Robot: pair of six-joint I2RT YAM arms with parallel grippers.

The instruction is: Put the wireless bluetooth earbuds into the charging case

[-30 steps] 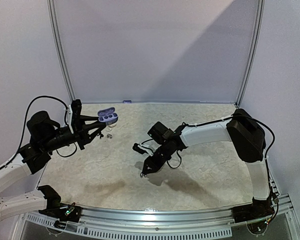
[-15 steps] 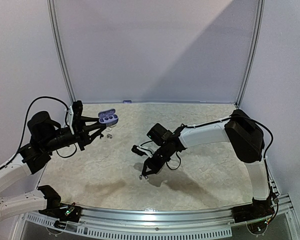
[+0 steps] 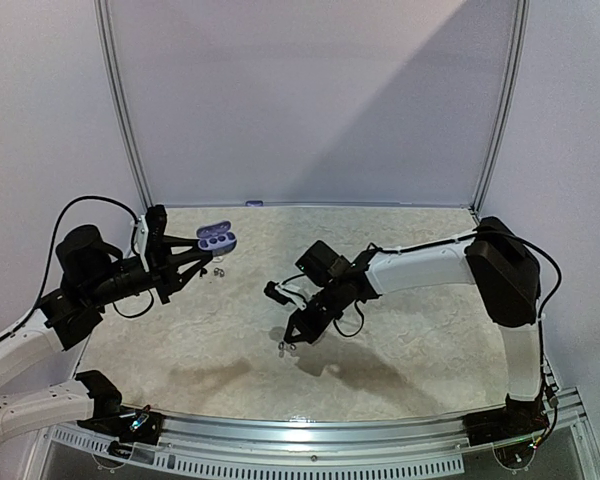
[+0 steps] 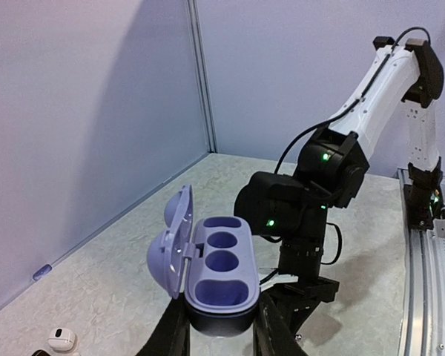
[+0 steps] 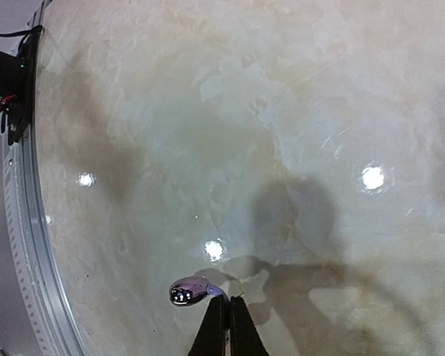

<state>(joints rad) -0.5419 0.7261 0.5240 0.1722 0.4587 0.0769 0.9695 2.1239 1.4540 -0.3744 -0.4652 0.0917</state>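
**Item 1. Charging case**
- Lavender body over a dark underside.
- Open, with the lid swung back on its hinge and standing to one side.
- The moulded wells face upward.
- Held off the worktop, above its far left part, near the far left corner.

**Item 2. Left pincer**
- Black fingers, one on each side of the case's lower end.
- Clamped on the charging case.

**Item 3. Silvery earbud**
- Small and glossy, with a rounded head.
- It sticks out sideways from the very tips of the right pincer.
- Carried just above the worktop's middle, toward the near edge.
- Its shadow and a bright reflection lie on the surface below it.
- Well apart from the case.

**Item 4. Right pincer**
- Fingers drawn nearly together, with only a thin slit between them.
- Pinched on the silvery earbud and pointing down at the worktop.

**Item 5. Loose earbuds**
- Tiny items lying on the worktop near the far left corner, just below the held case.
- Too small in the top view to tell their colour.
- The left wrist view shows a white earbud with a dark spot, resting on the surface.

**Item 6. Worktop**
- Pale and marbled.
- A metal rail runs along its near edge.
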